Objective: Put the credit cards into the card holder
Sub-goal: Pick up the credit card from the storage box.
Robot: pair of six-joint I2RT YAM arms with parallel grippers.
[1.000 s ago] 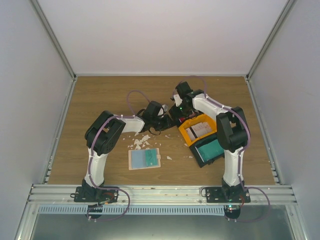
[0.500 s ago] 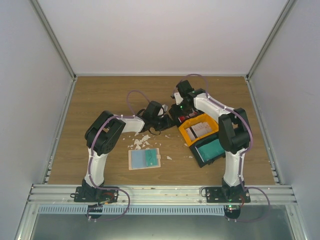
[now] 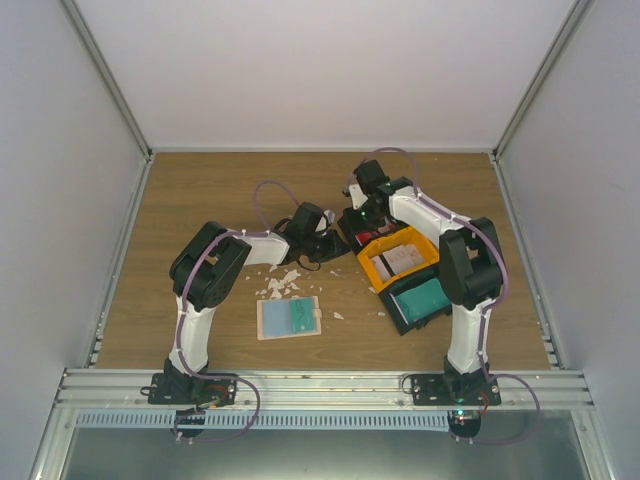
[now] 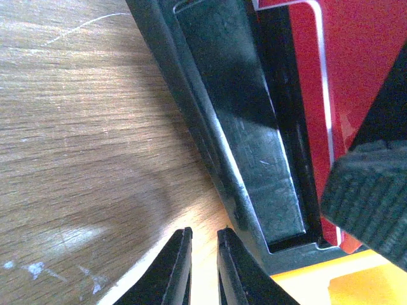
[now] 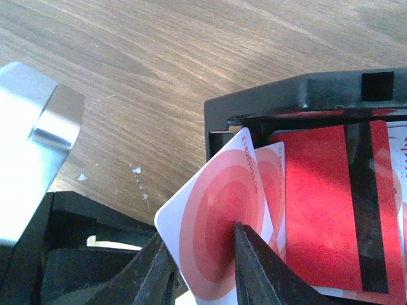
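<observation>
My right gripper (image 5: 201, 236) is part open around a credit card (image 5: 213, 203), white with red rings, tilted up at the near corner of a black bin (image 5: 286, 95). More credit cards lie in that bin, one red with a black stripe (image 5: 318, 197). In the top view the right gripper (image 3: 358, 222) and left gripper (image 3: 338, 245) meet at this bin. My left gripper (image 4: 203, 236) hovers by the bin's outer wall (image 4: 241, 127), jaws a narrow gap apart and empty. The beige card holder (image 3: 289, 318) lies open near the table's front, a teal card on it.
A yellow bin (image 3: 398, 257) with pale cards and a black bin (image 3: 420, 300) with teal cards sit right of the grippers. White scraps (image 3: 285, 280) are strewn between the left arm and the card holder. Grey walls enclose the table.
The right gripper's jaws have narrowed around the ringed card. Both arms stay almost where they were; the right arm has shifted slightly.
</observation>
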